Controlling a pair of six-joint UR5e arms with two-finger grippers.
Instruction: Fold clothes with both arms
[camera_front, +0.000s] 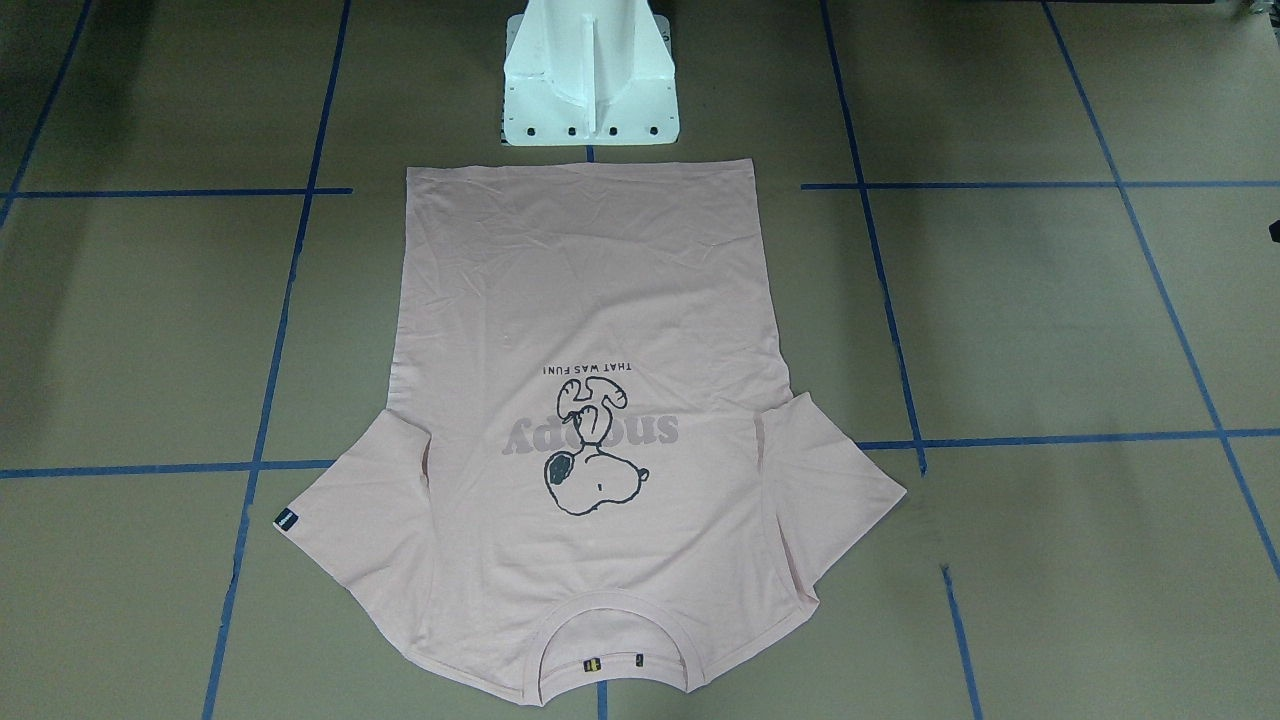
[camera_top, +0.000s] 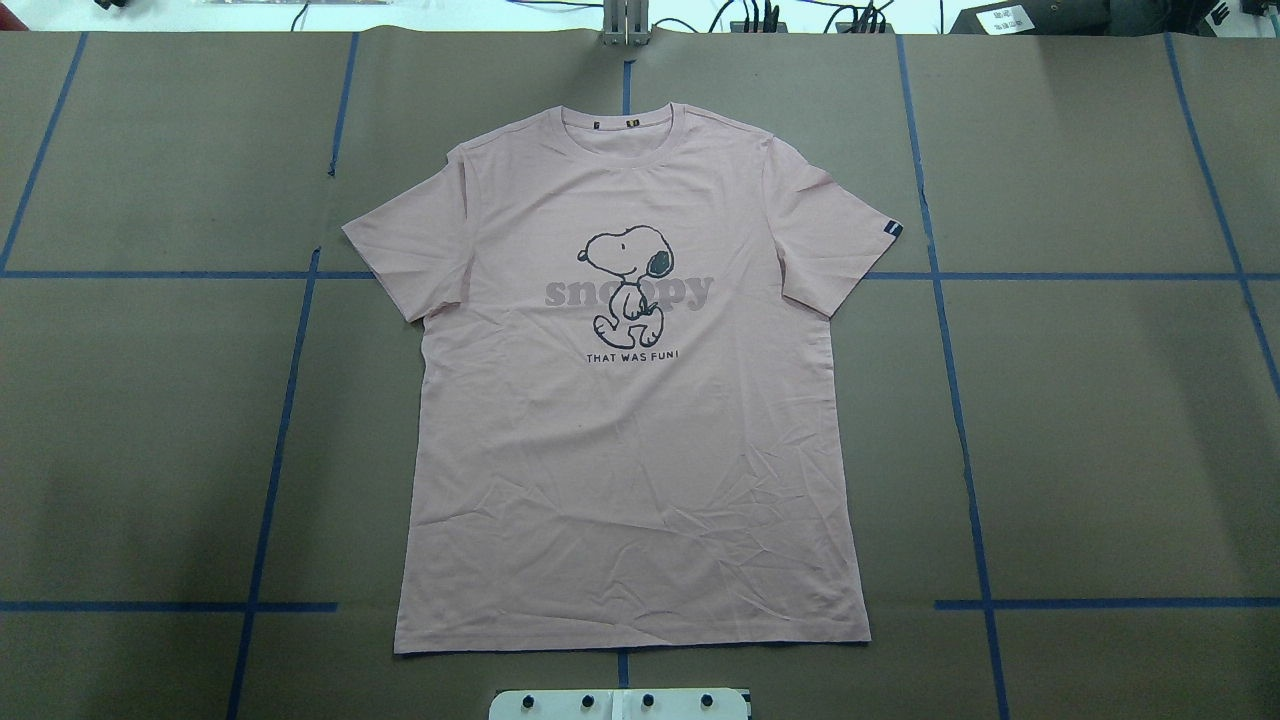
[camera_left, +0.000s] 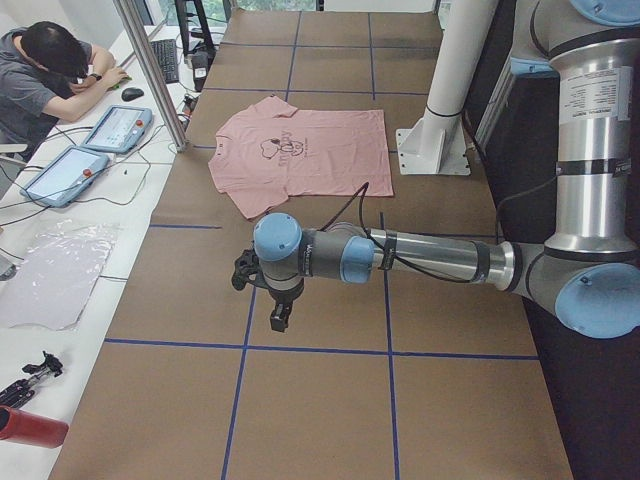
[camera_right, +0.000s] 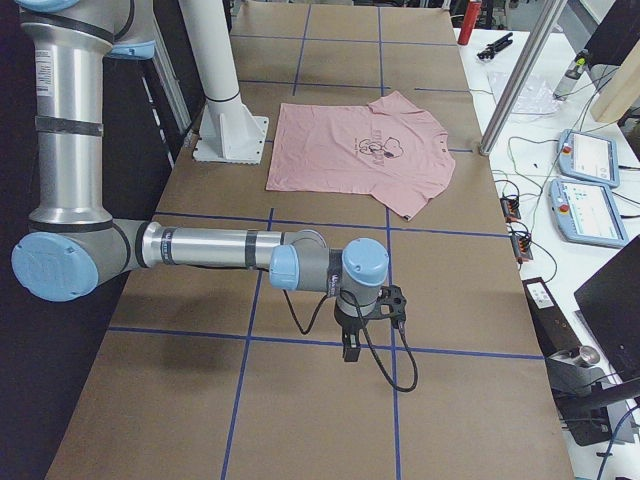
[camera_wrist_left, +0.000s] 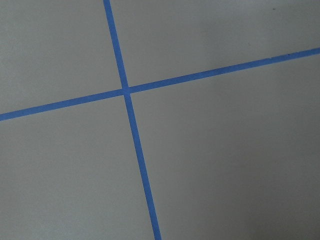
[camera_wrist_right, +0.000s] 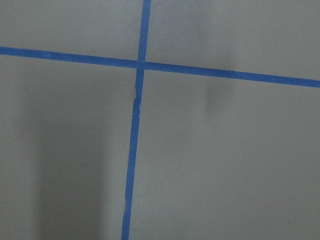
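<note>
The pale pink T-shirt (camera_top: 640, 450) lies flat and face up in the middle of the table, sleeves spread, its collar (camera_top: 625, 130) away from the robot. It also shows in the front view (camera_front: 590, 300) and both side views (camera_left: 300, 150) (camera_right: 350, 150). My left gripper (camera_left: 280, 318) hangs low over bare table well to the shirt's left, touching nothing; I cannot tell whether it is open or shut. My right gripper (camera_right: 350, 350) hangs the same way on the other side; its state cannot be told either. Both wrist views show only brown paper with a blue tape cross (camera_wrist_left: 125, 91) (camera_wrist_right: 141, 64).
The white pedestal base (camera_front: 590, 90) stands just behind the shirt's hem. Blue tape lines (camera_top: 950, 400) grid the brown table cover. Beyond the collar side, a person (camera_left: 40, 70) sits at a bench with teach pendants (camera_left: 115, 128) and a metal post (camera_left: 150, 70).
</note>
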